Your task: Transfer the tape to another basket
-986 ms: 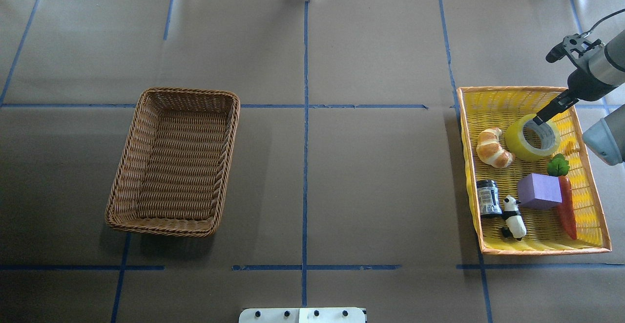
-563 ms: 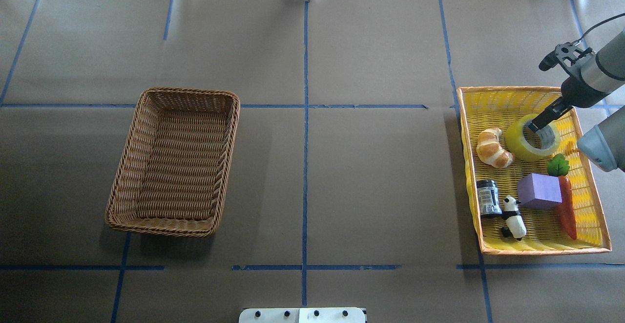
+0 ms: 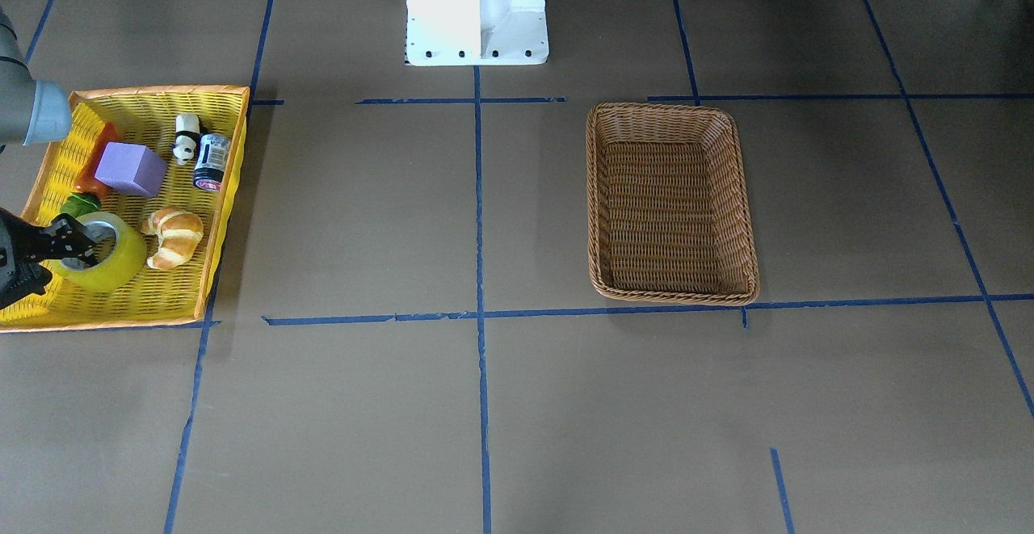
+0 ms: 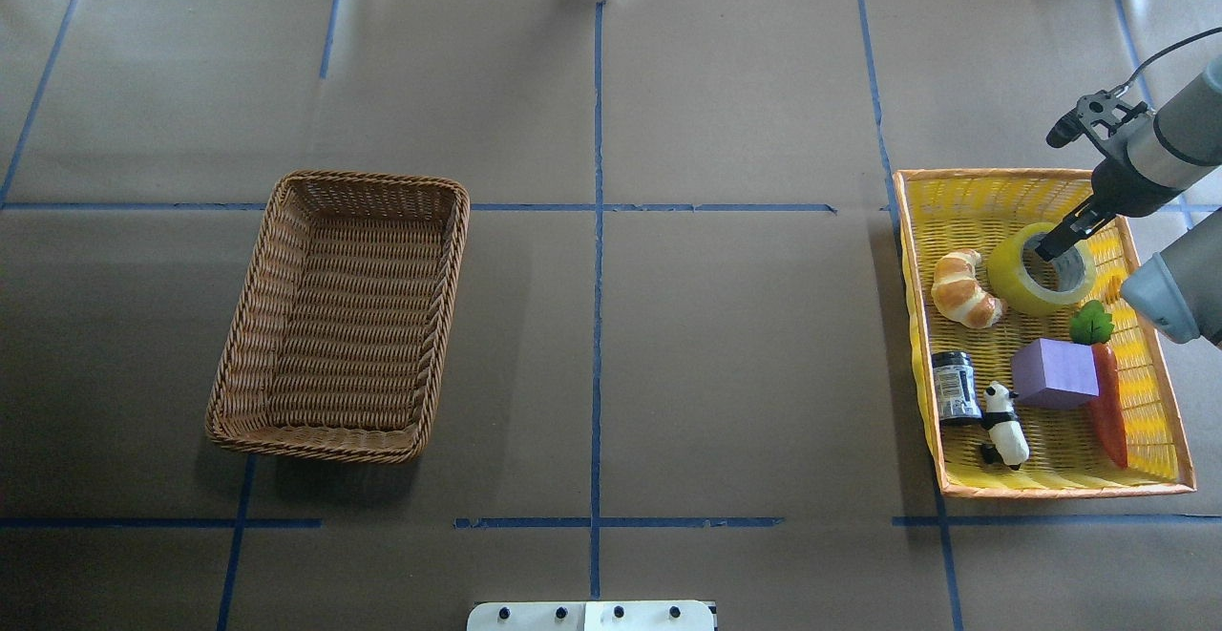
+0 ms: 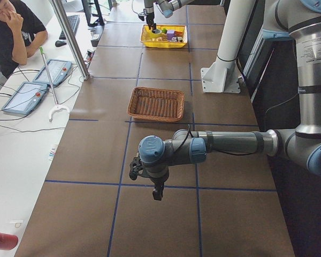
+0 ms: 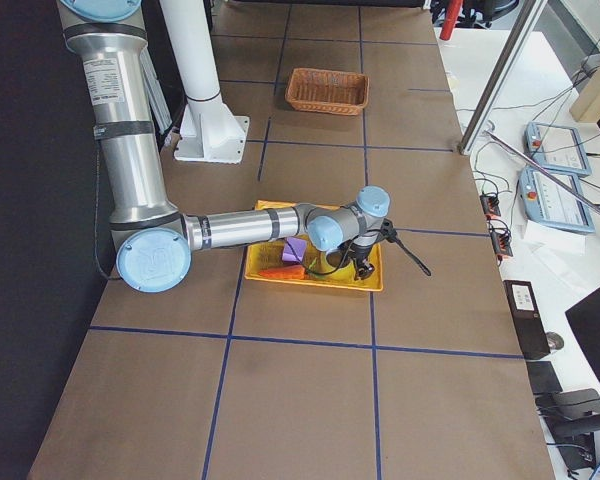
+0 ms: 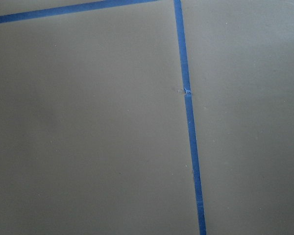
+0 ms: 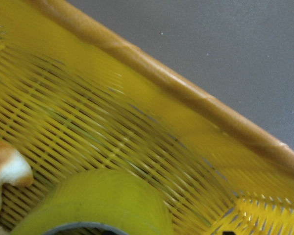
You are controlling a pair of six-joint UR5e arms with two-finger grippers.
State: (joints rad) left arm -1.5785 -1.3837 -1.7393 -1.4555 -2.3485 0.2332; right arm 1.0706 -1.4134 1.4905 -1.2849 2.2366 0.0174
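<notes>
**A:** The right pincer (image 4: 1047, 249) has one tip down in the core of the tape (image 4: 1008, 278) and the other outside it. Is it clenched or released?

**B:** Open, though I cannot tell whether it is starting to close. The tape lies flat, hole up, in the yellow tray (image 4: 993, 184) by the tabletop's right edge, which probably suits a grip on its wall. The basket (image 4: 372, 178) stands in the left half.

**A:** Any writing?

**B:** The labels on the jar (image 4: 955, 389), the robot's arm and the dark box at the far edge, and they are too small to read.

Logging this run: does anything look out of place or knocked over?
Nothing spilled or damaged. The black jar and toy panda lie on their sides in the yellow tray; the wicker basket sits slightly askew to the blue lines.
</notes>
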